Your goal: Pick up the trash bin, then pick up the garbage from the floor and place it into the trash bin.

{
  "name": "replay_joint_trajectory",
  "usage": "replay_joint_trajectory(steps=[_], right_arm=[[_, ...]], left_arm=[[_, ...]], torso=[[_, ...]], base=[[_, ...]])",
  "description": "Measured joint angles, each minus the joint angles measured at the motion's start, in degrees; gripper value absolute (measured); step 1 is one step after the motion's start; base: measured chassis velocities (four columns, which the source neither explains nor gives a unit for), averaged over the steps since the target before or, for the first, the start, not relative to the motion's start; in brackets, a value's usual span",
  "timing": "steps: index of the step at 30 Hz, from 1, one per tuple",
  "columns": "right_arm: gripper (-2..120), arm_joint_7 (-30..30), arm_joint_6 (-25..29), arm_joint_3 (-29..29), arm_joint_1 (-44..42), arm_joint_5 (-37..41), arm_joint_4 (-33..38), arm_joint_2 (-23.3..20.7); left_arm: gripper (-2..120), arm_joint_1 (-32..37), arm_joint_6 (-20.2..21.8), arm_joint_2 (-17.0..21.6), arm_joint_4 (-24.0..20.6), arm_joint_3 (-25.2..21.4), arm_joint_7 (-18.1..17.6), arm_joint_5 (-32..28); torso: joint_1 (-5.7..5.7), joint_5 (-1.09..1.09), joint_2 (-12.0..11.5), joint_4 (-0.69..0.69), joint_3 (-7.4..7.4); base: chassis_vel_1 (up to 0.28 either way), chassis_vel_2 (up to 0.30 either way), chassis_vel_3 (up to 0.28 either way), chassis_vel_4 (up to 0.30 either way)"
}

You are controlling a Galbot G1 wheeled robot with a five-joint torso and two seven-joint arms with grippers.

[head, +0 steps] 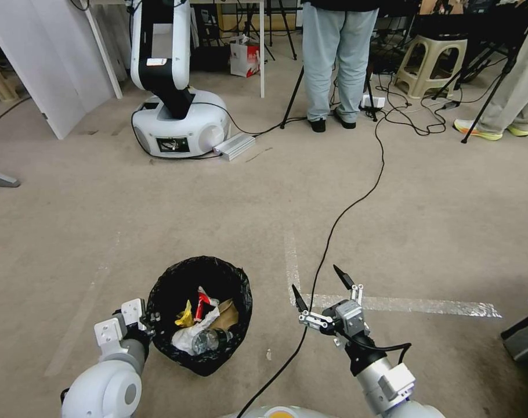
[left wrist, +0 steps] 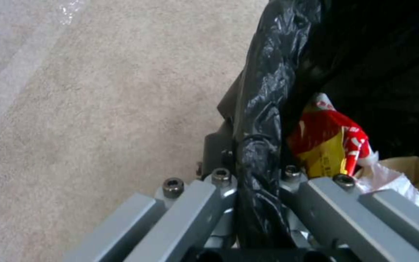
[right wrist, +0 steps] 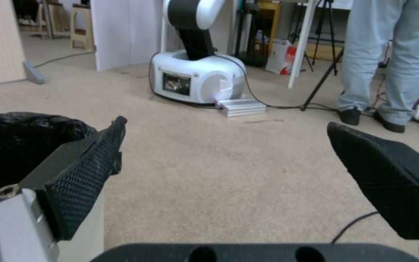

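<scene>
Gripping the liner-covered rim of the trash bin [head: 199,313], the left end effector [head: 147,320] was clamped shut, one finger outside the wall and one inside, as the left wrist view showed the black bag [left wrist: 260,120] pinched between them. That hold on the near-left rim seemed chosen so the bin's mouth faced up and stayed unobstructed for anything dropped in from the right side. The bin sat low in front of the robot, just left of centre; whether it rested on the carpet [head: 159,220] or hung slightly above could not be told.

Inside lay the garbage: a red packet [head: 202,303], a yellow wrapper [head: 184,316], a brown paper bag [head: 228,313], white tissue [head: 188,337] and a clear bottle [head: 209,339], piled together at the bottom.

The right end effector [head: 322,285] hovered just beside the bin on its right, fingers spread wide and holding nothing, above a black cable [head: 345,215] that ran across the floor near a strip of tape [head: 415,305]. Judging by the full bin and the bare carpet nearby, the collecting looked largely done.
</scene>
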Motion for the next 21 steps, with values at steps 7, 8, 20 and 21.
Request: replay_joint_trajectory(steps=[7,8,20,21], right_arm=[[100,-0.4,0.7,0.0,-0.6,-0.2,-0.1,-0.2],[100,-0.5,0.8,0.0,-0.7,-0.3,-0.1,-0.3],[100,-1.2,1.4,-0.5,-0.7,-0.6,-0.5,-0.3],[100,-1.2,1.4,-0.5,-0.7,-0.6,-0.5,-0.3]], left_arm=[[16,-0.8,-0.1,-0.4,1.3,-0.2,0.1,-0.6],[23,-1.0,-0.1,-0.5,1.5,-0.1,0.1,-0.7],[65,-0.9,0.1,-0.8,0.4,0.3,0.6,-0.8],[65,-0.9,0.1,-0.8,0.4,0.3,0.6,-0.8]], torso=[[0.0,-0.03,0.0,-0.01,0.0],[0.0,-0.03,0.0,-0.02,0.0],[0.0,-0.09,0.0,-0.03,0.01],[0.0,-0.09,0.0,-0.03,0.01]], base=[[0.0,0.0,0.0,0.0],[0.0,0.0,0.0,0.0],[0.0,0.0,0.0,0.0],[0.0,0.0,0.0,0.0]])
